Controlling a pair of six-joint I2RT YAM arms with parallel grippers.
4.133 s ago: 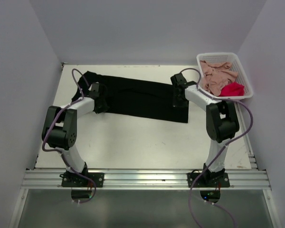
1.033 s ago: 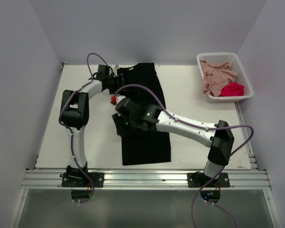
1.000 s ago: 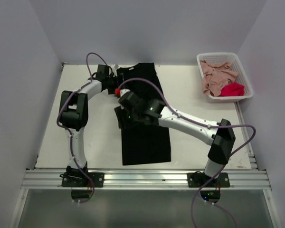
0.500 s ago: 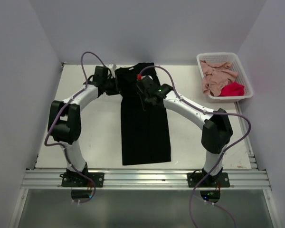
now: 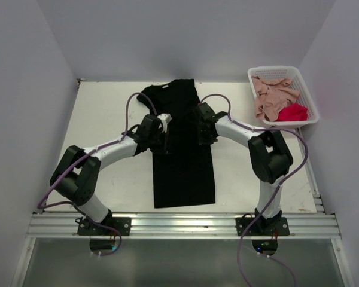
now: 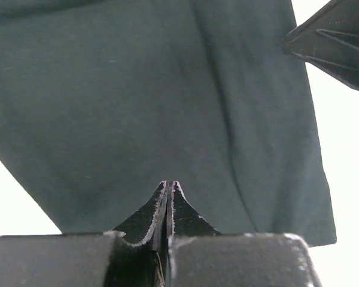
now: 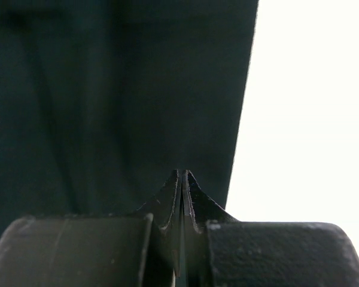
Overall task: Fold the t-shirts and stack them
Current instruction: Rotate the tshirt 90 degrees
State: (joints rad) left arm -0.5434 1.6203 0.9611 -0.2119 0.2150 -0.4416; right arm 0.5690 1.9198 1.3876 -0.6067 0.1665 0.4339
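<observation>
The black t-shirt lies folded into a long narrow strip, running from the far middle of the table toward the near edge. My left gripper sits at the strip's left edge about halfway along. My right gripper sits opposite it at the right edge. In the left wrist view the left gripper is shut over flat black cloth, with nothing showing between its fingers. The right gripper is also shut, just inside the cloth's right edge. A pink t-shirt and a red t-shirt lie crumpled in the basket.
The white lattice basket stands at the far right corner. Grey walls close in the table on three sides. Bare white tabletop lies to the left and right of the black strip. An aluminium rail runs along the near edge.
The black shirt lay crosswise four seconds ago and now lies lengthwise. In the last second both arms drew back from its far end to its middle, and both grippers shut.
</observation>
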